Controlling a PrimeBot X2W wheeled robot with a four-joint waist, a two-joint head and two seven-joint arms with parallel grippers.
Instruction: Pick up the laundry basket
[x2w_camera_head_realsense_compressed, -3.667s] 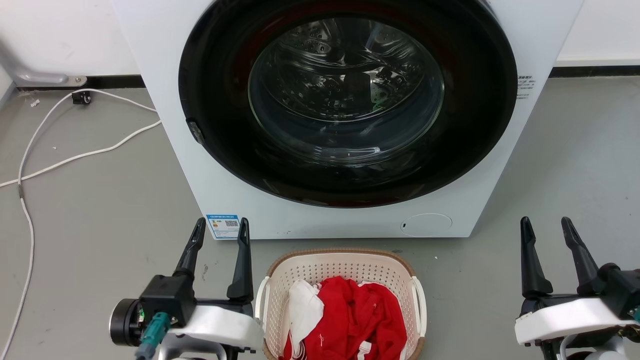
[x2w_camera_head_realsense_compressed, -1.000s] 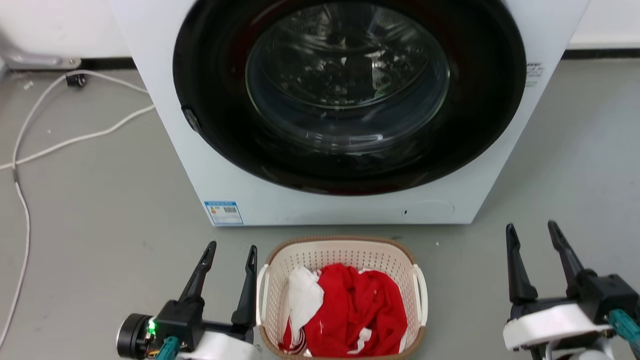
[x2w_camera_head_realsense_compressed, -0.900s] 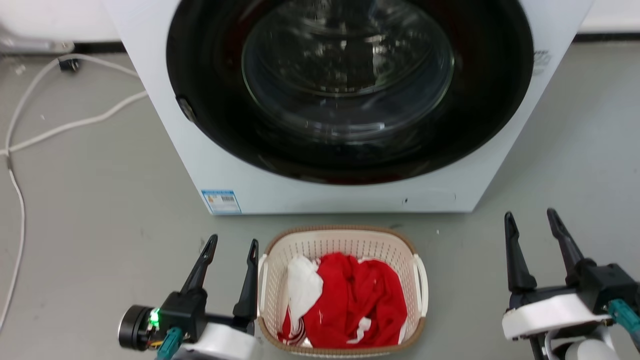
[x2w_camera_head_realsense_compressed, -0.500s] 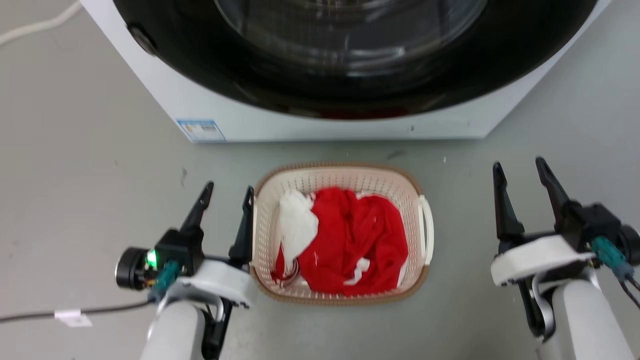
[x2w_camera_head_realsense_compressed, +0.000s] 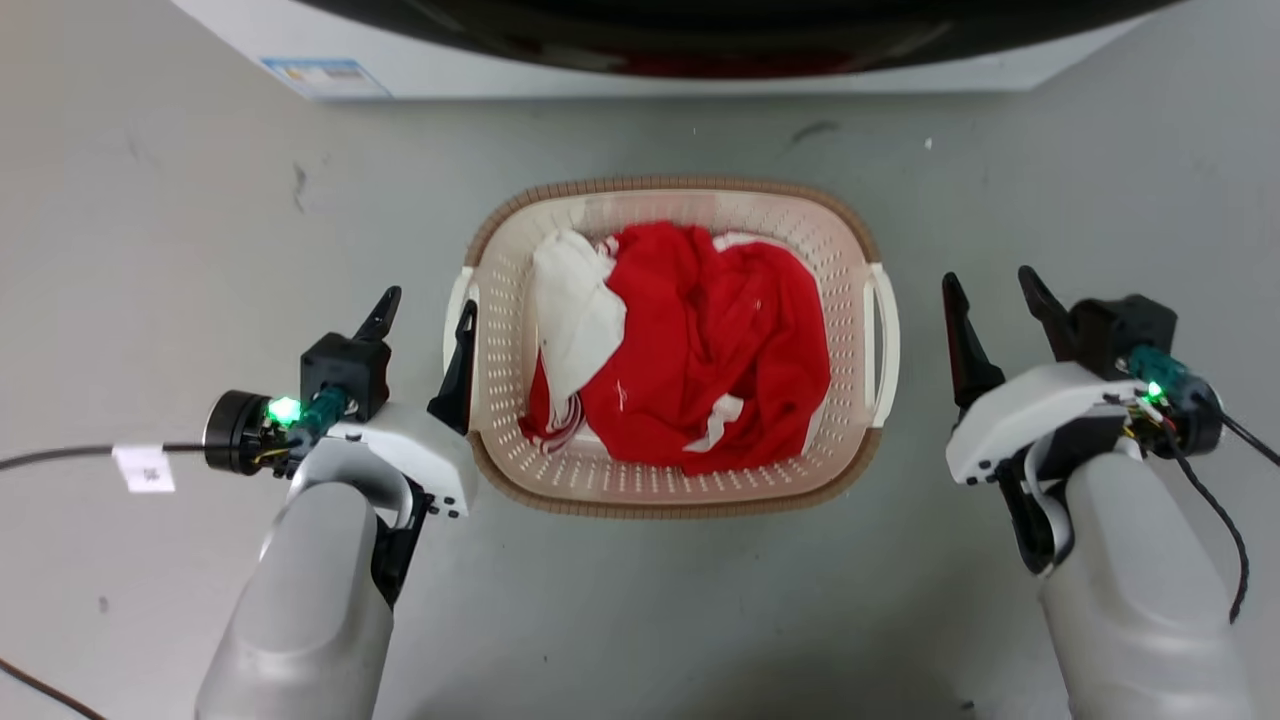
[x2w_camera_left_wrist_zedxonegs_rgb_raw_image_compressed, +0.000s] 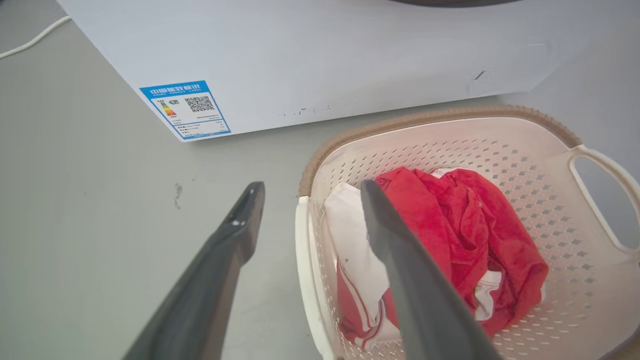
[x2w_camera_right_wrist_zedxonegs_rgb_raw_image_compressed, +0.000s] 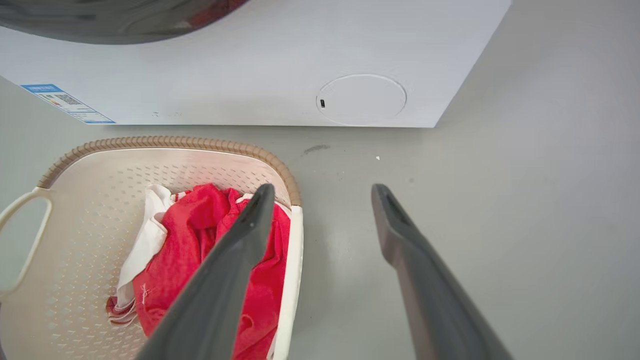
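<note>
I hold both arms low and forward in the head view: left forearm (x2w_camera_head_realsense_compressed: 300, 600) at lower left, right forearm (x2w_camera_head_realsense_compressed: 1140, 590) at lower right, each rising to a white wrist housing. On the left gripper (x2w_camera_head_realsense_compressed: 429, 300) the two dark fingers stand parted, pointing up the view; on the right gripper (x2w_camera_head_realsense_compressed: 986, 278) likewise. A green light (x2w_camera_head_realsense_compressed: 283, 410) glows on each wrist.

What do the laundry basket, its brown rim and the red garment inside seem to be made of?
The laundry basket: likely moulded plastic, cream and matte, judging by its even punched holes. Its brown rim: probably plastic too, moulded to a woven look; real wicker can't be ruled out. The red garment: soft fabric, matte, creased and folded on itself; the fibre can't be told.
</note>
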